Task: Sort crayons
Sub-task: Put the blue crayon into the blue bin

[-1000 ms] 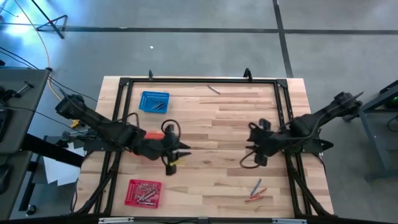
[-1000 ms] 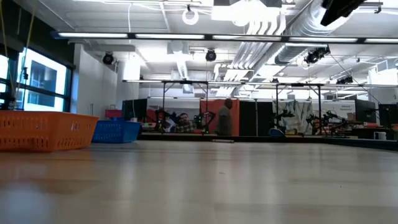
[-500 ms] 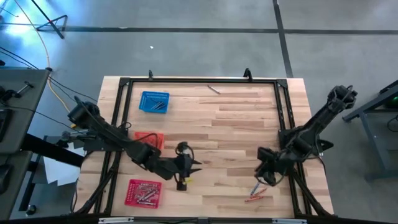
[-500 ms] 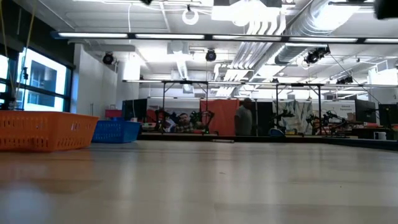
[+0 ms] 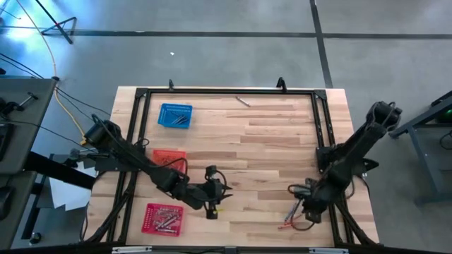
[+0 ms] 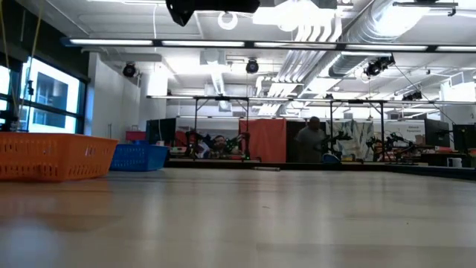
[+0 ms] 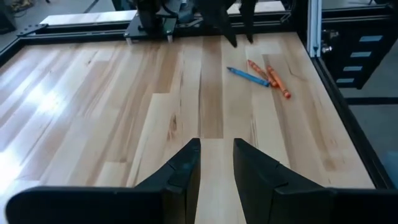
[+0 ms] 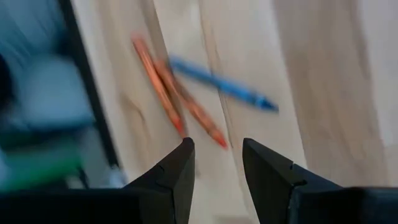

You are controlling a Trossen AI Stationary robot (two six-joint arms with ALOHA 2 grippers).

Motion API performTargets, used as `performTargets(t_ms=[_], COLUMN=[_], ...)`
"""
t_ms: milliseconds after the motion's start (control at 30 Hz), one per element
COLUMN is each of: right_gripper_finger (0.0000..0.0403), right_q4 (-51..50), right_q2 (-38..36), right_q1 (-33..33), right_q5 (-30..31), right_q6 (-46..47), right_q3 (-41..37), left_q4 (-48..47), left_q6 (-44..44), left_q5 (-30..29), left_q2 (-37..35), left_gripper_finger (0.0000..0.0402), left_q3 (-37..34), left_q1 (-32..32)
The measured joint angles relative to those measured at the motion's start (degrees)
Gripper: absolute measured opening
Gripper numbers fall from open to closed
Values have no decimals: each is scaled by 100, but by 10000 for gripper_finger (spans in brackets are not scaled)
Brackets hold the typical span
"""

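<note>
**Loose crayons at the near right corner, right gripper above them**

Three thin crayons lie on the pale wooden table (image 5: 268, 134): one blue crayon (image 8: 221, 84) and two orange crayons (image 8: 177, 102). The orange pair lie nearly parallel and seem to touch; the blue one crosses at an angle to them, tip pointing away. The right gripper (image 8: 217, 158) hangs over them, fingers parted and holding nothing. The left gripper (image 7: 216, 163), also spread and empty, sits over bare boards near the red square mesh basket (image 5: 163, 218), whose many small crayons (image 5: 165, 219) are hard to separate. A blue square mesh basket (image 5: 175, 116) stands farther back.
</note>
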Motion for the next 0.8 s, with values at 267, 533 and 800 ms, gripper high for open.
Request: performTargets(t_ms=[267, 533, 800], right_gripper_finger=[128, 128, 128], right_q4=[-323, -2257, -2260], right_q2=[1264, 2473, 3510], right_q1=[-2, -7, -87], right_q5=[-456, 285, 537], right_q6=[-1861, -4137, -5372], right_q3=[549, 2135, 2768], left_q4=[165, 160, 125], left_q6=[-15, -164, -298], left_q5=[-175, -209, -209], left_q2=[-13, -11, -11], left_gripper_finger=[80, 80, 80], left_q3=[0, 0, 0], left_q1=[-62, -61, -100])
